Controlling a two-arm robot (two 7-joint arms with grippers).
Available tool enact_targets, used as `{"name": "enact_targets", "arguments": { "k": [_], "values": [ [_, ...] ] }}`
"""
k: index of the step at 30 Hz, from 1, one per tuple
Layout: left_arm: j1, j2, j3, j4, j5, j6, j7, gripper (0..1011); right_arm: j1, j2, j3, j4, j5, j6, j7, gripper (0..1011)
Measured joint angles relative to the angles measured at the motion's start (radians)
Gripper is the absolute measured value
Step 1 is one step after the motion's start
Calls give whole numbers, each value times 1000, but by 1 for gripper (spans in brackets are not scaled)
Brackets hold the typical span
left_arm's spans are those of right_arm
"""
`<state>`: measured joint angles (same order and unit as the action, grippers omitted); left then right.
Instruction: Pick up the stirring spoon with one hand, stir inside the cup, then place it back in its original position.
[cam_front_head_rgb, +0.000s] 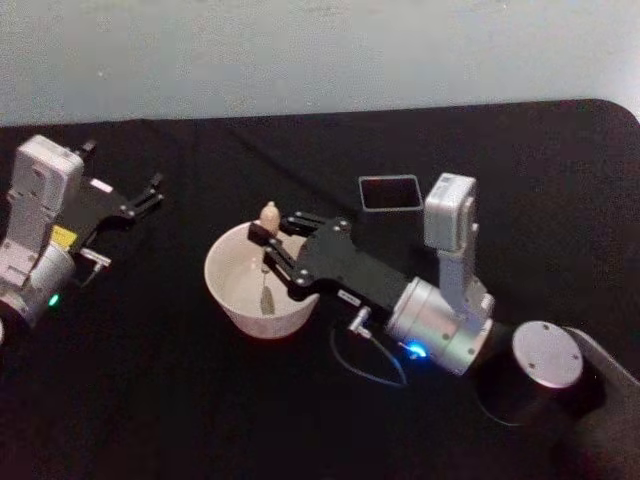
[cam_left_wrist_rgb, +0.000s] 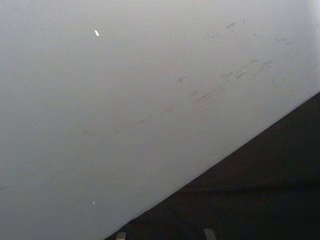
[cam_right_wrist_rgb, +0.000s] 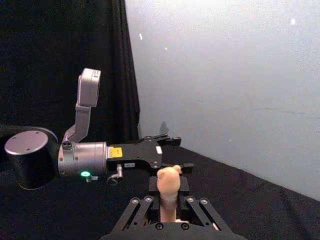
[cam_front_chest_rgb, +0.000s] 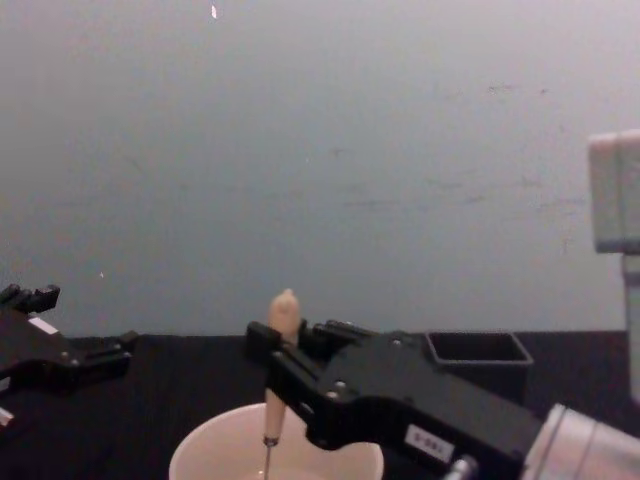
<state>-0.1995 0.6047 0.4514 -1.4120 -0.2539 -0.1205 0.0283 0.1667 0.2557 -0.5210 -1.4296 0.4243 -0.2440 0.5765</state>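
The off-white cup stands on the black table, left of centre. The stirring spoon stands nearly upright in it, beige knobbed handle on top, with the thin metal shaft reaching down into the cup. My right gripper comes in from the right, over the cup's rim, and is shut on the handle. In the chest view the spoon rises above the right gripper and the cup. The right wrist view shows the handle between the fingers. My left gripper is parked at the far left, open.
A dark grey square holder stands behind the right arm, toward the back; it also appears in the chest view. A thin cable loops on the cloth under the right wrist. The pale wall runs along the table's far edge.
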Motion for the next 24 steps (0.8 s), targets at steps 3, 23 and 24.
{"name": "enact_targets", "arguments": {
  "k": [3, 23, 24],
  "values": [
    [0, 0, 0, 0, 0, 0, 0, 1001, 16, -16, -7, 21, -8, -4, -3, 215],
    [0, 0, 0, 0, 0, 0, 0, 1001, 94, -69, 18, 131, -58, -61, -47, 214],
    [0, 0, 0, 0, 0, 0, 0, 1001, 94, -67, 20, 131, -58, -62, -47, 214]
  ]
}}
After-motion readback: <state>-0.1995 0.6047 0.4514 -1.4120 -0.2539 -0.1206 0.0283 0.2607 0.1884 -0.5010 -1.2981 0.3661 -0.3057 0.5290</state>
